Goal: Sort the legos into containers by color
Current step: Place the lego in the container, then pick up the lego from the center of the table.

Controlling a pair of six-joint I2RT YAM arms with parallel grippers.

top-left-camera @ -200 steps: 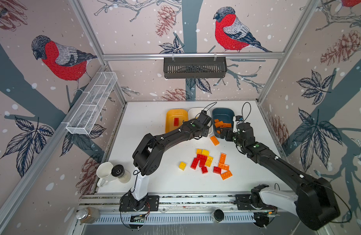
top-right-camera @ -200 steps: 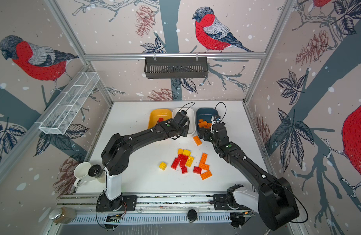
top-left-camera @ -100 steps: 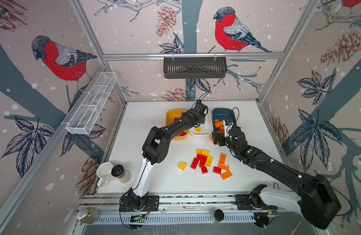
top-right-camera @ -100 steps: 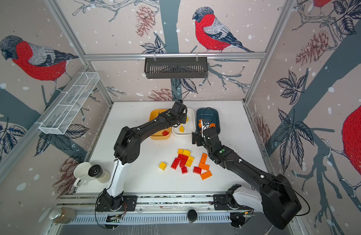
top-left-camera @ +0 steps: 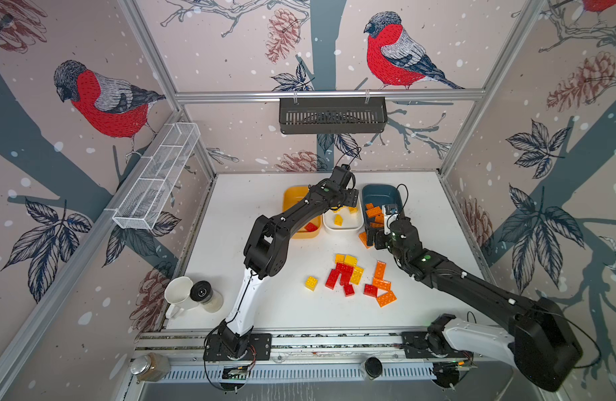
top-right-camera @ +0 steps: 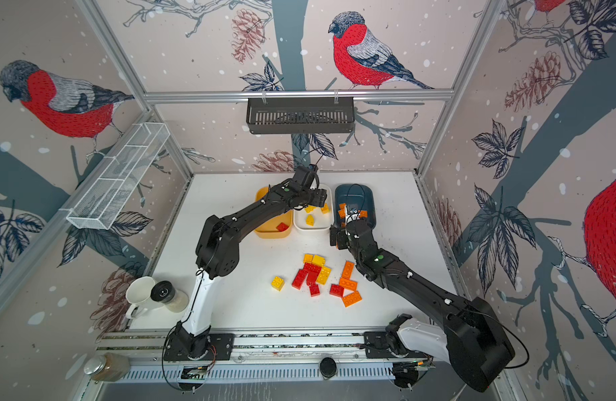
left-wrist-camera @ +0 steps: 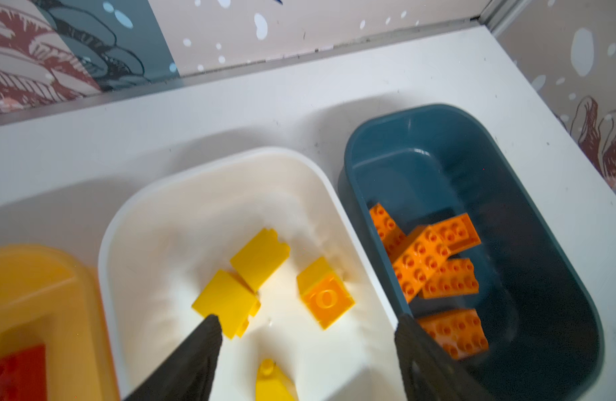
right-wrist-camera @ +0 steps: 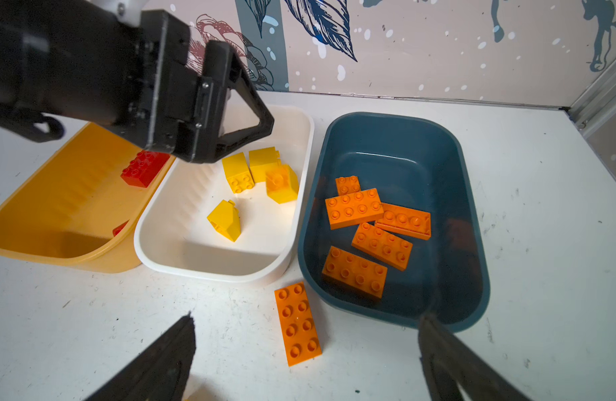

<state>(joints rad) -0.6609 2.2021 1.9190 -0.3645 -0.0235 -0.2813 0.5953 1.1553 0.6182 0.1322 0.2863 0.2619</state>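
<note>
Three containers stand side by side at the back: a yellow-orange tray (top-left-camera: 294,198), a white tray (top-left-camera: 346,227) and a teal tray (top-left-camera: 383,192). My left gripper (left-wrist-camera: 306,323) hangs open over the white tray (left-wrist-camera: 167,215) with nothing between its fingers; below it lie several yellow legos (left-wrist-camera: 259,257). Several orange legos (right-wrist-camera: 355,208) fill the teal tray (right-wrist-camera: 473,194), and a red lego (right-wrist-camera: 145,168) sits in the yellow-orange tray (right-wrist-camera: 56,208). Over a lone orange lego (right-wrist-camera: 297,323) on the table, just before the teal tray, my right gripper (right-wrist-camera: 308,316) is open.
A loose pile of red, yellow and orange legos (top-left-camera: 348,274) lies mid-table, with one yellow lego (top-left-camera: 311,283) apart to its left. A white mug (top-left-camera: 178,298) and a dark-lidded jar (top-left-camera: 205,295) stand front left. A black basket (top-left-camera: 332,114) and a wire rack (top-left-camera: 157,180) hang on the walls.
My left gripper has opened over the white tray, where another yellow lego now lies. My right gripper has moved only slightly and is above the orange lego on the table.
</note>
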